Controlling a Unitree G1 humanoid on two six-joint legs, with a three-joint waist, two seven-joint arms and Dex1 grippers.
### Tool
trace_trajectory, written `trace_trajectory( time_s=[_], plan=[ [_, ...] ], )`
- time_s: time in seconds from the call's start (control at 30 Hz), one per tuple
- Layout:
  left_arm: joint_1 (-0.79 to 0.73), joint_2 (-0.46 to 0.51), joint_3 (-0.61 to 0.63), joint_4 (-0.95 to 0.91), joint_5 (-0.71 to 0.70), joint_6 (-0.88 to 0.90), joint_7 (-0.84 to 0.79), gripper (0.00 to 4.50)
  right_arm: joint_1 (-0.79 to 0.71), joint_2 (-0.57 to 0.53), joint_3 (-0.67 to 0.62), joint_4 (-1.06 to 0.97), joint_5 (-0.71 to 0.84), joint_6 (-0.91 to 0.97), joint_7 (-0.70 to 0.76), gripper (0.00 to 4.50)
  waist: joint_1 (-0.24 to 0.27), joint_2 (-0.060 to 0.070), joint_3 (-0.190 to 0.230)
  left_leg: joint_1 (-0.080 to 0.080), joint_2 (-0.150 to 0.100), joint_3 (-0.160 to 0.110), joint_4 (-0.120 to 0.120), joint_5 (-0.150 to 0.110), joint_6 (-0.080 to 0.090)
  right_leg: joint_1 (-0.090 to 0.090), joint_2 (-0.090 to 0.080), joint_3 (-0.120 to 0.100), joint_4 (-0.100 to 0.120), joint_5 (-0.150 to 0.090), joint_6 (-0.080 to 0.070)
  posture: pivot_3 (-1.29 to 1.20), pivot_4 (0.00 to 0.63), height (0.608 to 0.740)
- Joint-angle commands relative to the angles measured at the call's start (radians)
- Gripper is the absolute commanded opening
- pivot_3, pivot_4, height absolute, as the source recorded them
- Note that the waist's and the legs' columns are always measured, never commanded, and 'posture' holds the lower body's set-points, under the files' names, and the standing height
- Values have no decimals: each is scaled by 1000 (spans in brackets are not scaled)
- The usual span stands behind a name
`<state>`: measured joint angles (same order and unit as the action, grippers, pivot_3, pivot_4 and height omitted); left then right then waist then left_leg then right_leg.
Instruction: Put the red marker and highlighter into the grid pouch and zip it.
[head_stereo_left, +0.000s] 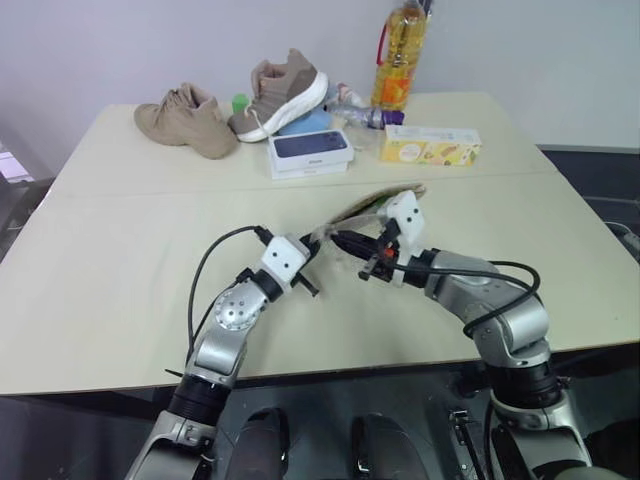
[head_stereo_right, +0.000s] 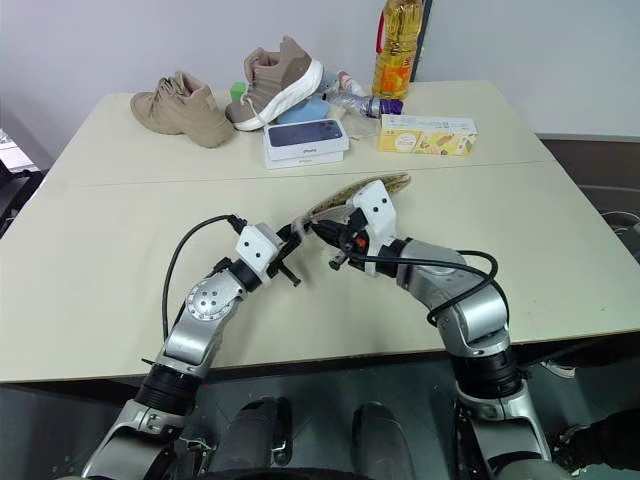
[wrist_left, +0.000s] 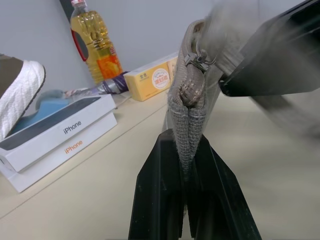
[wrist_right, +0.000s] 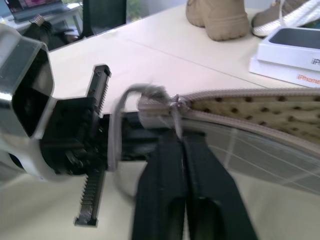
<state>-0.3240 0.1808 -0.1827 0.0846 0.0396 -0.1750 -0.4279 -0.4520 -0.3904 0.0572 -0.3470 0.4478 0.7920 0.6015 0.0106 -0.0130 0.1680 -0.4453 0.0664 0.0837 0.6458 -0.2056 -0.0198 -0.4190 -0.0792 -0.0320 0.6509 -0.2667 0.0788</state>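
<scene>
Grid pouch (head_stereo_left: 372, 207) held up off the bench (head_stereo_left: 120, 250) between both arms. Left gripper (wrist_left: 186, 165) fingers clamp its end seam; right gripper (wrist_right: 176, 132) fingers pinch the zip pull (wrist_right: 176, 106).

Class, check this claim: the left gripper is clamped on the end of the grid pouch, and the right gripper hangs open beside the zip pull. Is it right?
Not quite. The right gripper is shut at the zip pull, as the right wrist view shows. The left gripper does clamp the grid pouch.

two shoes (head_stereo_left: 186, 121), two stacked phone boxes (head_stereo_left: 310, 152), one oil bottle (head_stereo_left: 399, 55), one yellow carton (head_stereo_left: 431, 146), one grid pouch (head_stereo_left: 375, 205)
</scene>
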Motion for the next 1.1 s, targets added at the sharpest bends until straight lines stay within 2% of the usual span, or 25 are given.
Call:
trace_trajectory(
  time_s=[0.03, 0.2, 0.33, 0.43, 0.57, 0.63, 0.7, 0.77, 0.83, 1.1],
  plan=[
    [-3, 15, 19, -8, 7, -38, 18, 0, -13, -61, -43, -2, -15, -38, 16, 51, 0, 0, 0, 0, 0, 0, 0, 0, 0, 0, 0, 0, 0, 0, 0, 0, 150, 736],
    [31, 82, 53, -5, -2, -57, -3, 0, -33, -241, -168, 153, -89, -147, 26, 51, 2, 0, 0, 0, 0, 1, 0, 0, 0, 0, 0, 0, -1, 0, 0, 0, 150, 736],
    [66, 124, 73, -5, -24, -73, -20, 0, -35, -325, -221, 302, -144, -228, 13, 51, -5, 0, 0, 0, 0, 2, -1, 0, 1, 0, -1, 1, -1, 0, 0, 0, 150, 736],
    [82, 145, 81, -7, -38, -80, -38, 0, -19, -345, -217, 324, -161, -262, 31, 51, -14, 0, 0, 1, 0, 1, -3, 0, 1, -1, 0, 1, -1, 0, 0, 0, 150, 736],
    [74, 142, 73, -19, -44, -75, -37, 0, 14, -296, -175, 162, -41, -191, 120, 51, -26, 0, 0, 1, 1, 0, -4, 0, 1, -1, 1, 1, -1, 1, 2, 0, 150, 736],
    [67, 132, 69, -18, -41, -74, -30, 0, 29, -262, -139, 74, 18, -129, 137, 571, -24, 0, 0, 1, 1, 0, -4, 0, 1, -1, 2, 1, -1, 2, 3, 0, 150, 736],
    [59, 120, 66, -15, -36, -75, -21, 0, 34, -209, -87, -1, 41, -84, 112, 1376, -22, 0, 0, 1, 1, 0, -4, 0, 1, -1, 2, 1, -1, 1, 3, 0, 150, 736],
    [51, 107, 64, -12, -29, -77, -7, 0, 34, -157, -32, -56, 47, -51, 80, 2507, -22, 0, 0, 1, 1, 0, -3, 0, 1, -1, 1, 1, -1, 0, 1, 0, 150, 736],
    [44, 96, 61, -9, -23, -80, 3, 0, 32, -122, 1, -82, 44, -34, 56, 3413, -18, 0, 0, 0, 0, 0, -3, 0, 1, -1, 0, 1, -1, 0, 0, 0, 150, 736],
    [9, 43, 38, -1, 7, -80, 41, 0, -30, -7, 127, -73, -30, -16, -47, 3413, -21, 0, 0, -1, 0, 0, -1, 0, 1, -1, -1, 1, -1, 0, 0, 0, 150, 736]
  ],
)
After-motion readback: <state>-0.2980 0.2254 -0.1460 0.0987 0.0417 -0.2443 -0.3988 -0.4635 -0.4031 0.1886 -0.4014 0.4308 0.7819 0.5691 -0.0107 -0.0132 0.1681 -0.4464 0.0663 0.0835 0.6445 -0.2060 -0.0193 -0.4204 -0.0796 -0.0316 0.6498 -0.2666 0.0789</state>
